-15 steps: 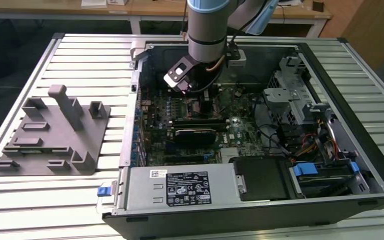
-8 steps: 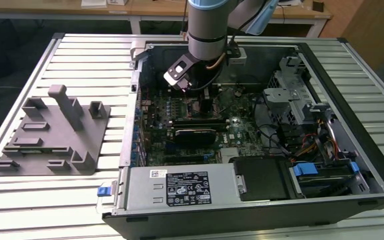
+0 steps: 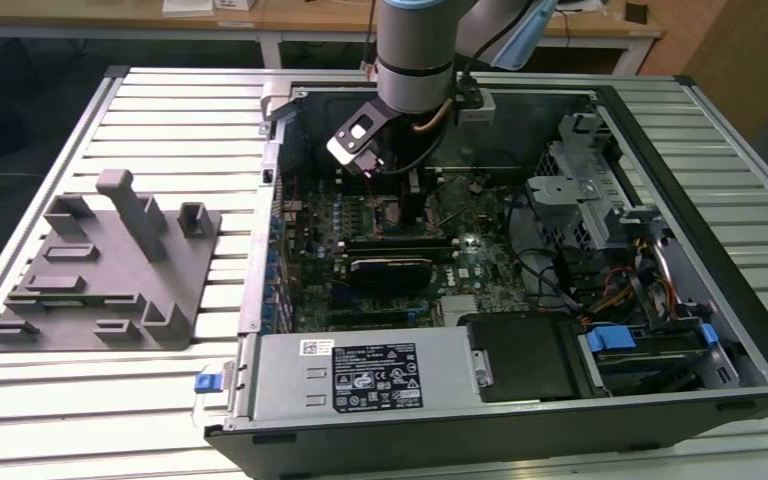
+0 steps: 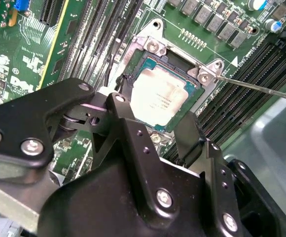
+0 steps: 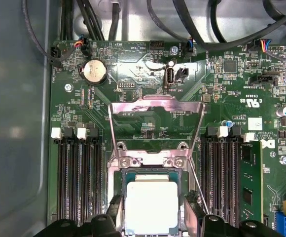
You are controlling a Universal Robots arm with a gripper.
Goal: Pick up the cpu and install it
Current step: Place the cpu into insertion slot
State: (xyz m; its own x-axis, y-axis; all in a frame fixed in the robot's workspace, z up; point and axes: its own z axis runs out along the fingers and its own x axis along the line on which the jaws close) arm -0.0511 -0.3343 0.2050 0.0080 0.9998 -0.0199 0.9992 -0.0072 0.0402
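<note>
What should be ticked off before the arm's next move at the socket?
1. cpu lies within the socket: ok, in both wrist views.
2. Load plate swung open, off the cpu: ok.
3. Retention lever unlatched and clear of the cpu: ok.
4. cpu fully seated with its corners aligned: cannot tell.
5. Gripper positioned at the cpu: ok.
6. Gripper's hold on the cpu, gripping or released: cannot tell.

Cpu (image 4: pixel 160 96) in motherboard socket (image 4: pixel 155 47)
</note>
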